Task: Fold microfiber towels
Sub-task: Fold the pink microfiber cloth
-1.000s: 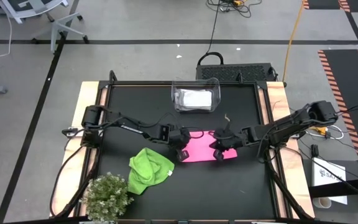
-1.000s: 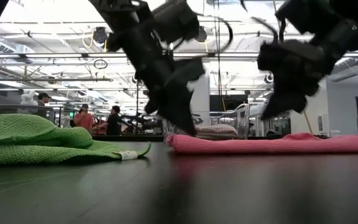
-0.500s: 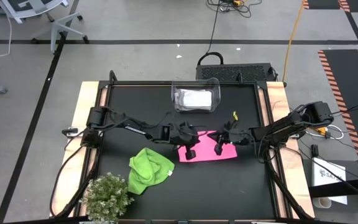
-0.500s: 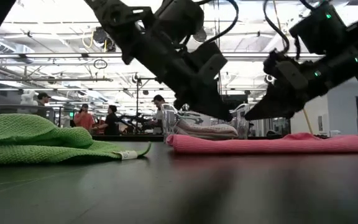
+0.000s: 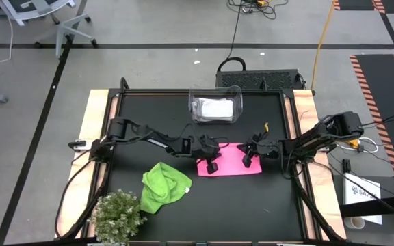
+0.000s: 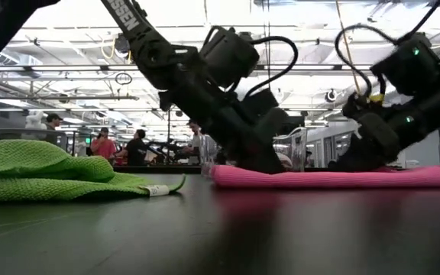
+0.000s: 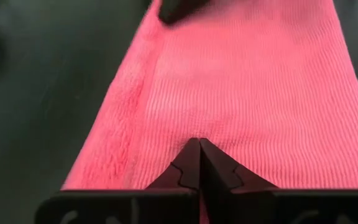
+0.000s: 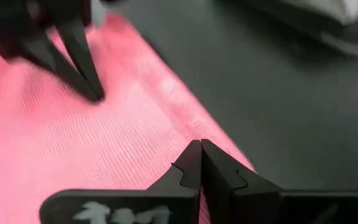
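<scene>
A bright pink towel (image 5: 230,162) lies folded flat on the black table's middle. My left gripper (image 5: 212,167) is shut with its tips on the towel's left end. My right gripper (image 5: 250,161) is shut as well, tips on the towel's right part. A lime green towel (image 5: 164,186) lies crumpled at the near left, untouched. White towels (image 5: 214,108) lie inside a clear bin (image 5: 215,96) at the far middle. My left gripper presses its shut fingertips (image 7: 199,147) on the pink towel's top face (image 7: 229,112) near its left end. The fingers slant down from the table's left. The towel lies flat on the table. My right gripper rests its shut fingertips (image 8: 201,147) on the towel's top face close to one edge (image 8: 229,155). Its fingers slant down from the table's right.
A small bushy green plant (image 5: 118,216) stands at the near left corner, next to the green towel. The clear bin sits against the far edge. Bare black tabletop (image 5: 252,205) lies in front of the pink towel.
Both grippers have sunk from above the pink towel onto it and tipped from pointing steeply down to a flatter slant. The left one has gone a little toward the table's right, and the right one has drawn back toward the right edge. The towel has stayed flat.
</scene>
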`<action>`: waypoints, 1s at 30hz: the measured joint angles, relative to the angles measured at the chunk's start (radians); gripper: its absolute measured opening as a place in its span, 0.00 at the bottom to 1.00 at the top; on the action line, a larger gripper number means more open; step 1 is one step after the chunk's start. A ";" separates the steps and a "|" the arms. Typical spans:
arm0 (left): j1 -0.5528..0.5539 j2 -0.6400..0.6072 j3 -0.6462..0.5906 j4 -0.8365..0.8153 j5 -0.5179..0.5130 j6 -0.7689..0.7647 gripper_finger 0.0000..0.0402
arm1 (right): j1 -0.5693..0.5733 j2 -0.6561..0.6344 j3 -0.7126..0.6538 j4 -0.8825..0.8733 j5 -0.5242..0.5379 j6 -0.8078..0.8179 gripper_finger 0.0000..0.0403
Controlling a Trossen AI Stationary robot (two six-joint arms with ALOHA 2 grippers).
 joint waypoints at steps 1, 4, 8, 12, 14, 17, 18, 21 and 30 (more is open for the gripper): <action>0.005 0.001 0.000 -0.006 0.013 -0.007 0.01 | 0.000 0.019 -0.003 0.001 0.000 0.003 0.00; 0.012 0.015 -0.002 0.021 0.032 -0.019 0.01 | -0.001 0.049 -0.029 0.029 0.004 0.031 0.00; 0.017 0.014 -0.003 0.031 0.031 -0.022 0.01 | -0.002 0.079 -0.051 0.078 0.004 0.044 0.00; 0.022 0.001 -0.005 0.023 0.034 -0.021 0.01 | -0.002 0.065 -0.053 0.152 -0.010 0.037 0.00; 0.022 -0.025 -0.008 0.009 0.033 -0.025 0.01 | -0.003 0.051 -0.030 0.185 -0.034 0.025 0.00; 0.009 -0.079 -0.011 -0.012 0.018 -0.011 0.01 | 0.010 0.024 0.025 0.200 -0.080 0.021 0.00; 0.000 -0.097 -0.011 -0.018 0.008 -0.001 0.01 | 0.021 0.023 0.043 0.178 -0.084 0.013 0.00; -0.033 -0.128 -0.006 -0.013 -0.004 0.010 0.01 | 0.059 0.024 0.113 0.108 -0.084 -0.029 0.00; -0.137 -0.089 -0.010 -0.152 -0.041 -0.023 0.02 | 0.159 0.120 0.202 -0.066 -0.084 -0.001 0.00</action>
